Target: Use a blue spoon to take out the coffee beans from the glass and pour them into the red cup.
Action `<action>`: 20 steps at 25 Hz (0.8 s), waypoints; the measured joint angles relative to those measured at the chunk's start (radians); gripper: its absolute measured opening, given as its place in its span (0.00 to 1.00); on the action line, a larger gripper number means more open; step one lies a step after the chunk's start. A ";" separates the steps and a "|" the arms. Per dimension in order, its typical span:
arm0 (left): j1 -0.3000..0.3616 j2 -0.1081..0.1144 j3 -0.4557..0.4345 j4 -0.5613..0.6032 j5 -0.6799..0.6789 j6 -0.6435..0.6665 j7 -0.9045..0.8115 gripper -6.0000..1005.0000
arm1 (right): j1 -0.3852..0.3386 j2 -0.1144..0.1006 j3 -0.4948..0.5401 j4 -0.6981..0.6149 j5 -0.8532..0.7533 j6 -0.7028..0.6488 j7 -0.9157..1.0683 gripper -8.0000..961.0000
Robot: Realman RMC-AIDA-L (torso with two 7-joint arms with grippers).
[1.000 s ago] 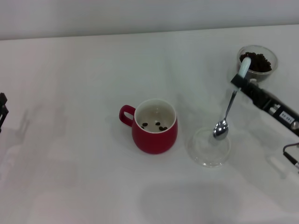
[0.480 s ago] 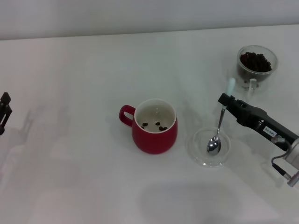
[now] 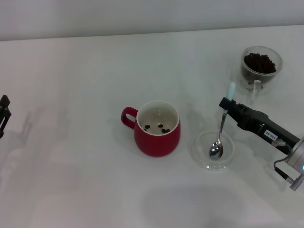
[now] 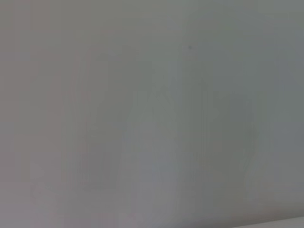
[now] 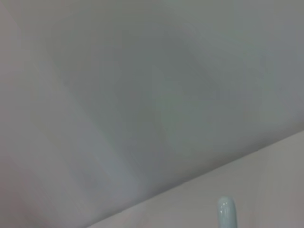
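The red cup (image 3: 157, 131) stands mid-table with a few coffee beans (image 3: 160, 128) on its white bottom. The glass (image 3: 260, 69), full of dark beans, stands at the far right. My right gripper (image 3: 225, 104) is shut on the blue spoon (image 3: 221, 127) at its pale handle. The spoon hangs tilted, and its silver bowl rests in the flat clear saucer (image 3: 200, 151) right of the cup. The handle tip also shows in the right wrist view (image 5: 226, 212). My left gripper (image 3: 4, 111) is parked at the left edge.
The white table (image 3: 85, 71) ends at a pale wall along the back. The left wrist view shows only blank pale surface.
My right gripper has moved from near the glass toward me and down, carrying the spoon. The spoon's bowl has sunk from above the saucer's rim into the saucer.
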State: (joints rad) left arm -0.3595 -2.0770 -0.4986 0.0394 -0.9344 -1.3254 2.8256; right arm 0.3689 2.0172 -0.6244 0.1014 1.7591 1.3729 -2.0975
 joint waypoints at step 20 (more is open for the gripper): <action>0.004 -0.002 0.000 0.002 -0.001 0.000 0.000 0.59 | 0.000 0.001 -0.011 0.008 -0.017 0.000 0.009 0.23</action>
State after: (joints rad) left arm -0.3559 -2.0786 -0.4986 0.0415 -0.9358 -1.3253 2.8256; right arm 0.3688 2.0181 -0.6354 0.1097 1.7423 1.3727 -2.0886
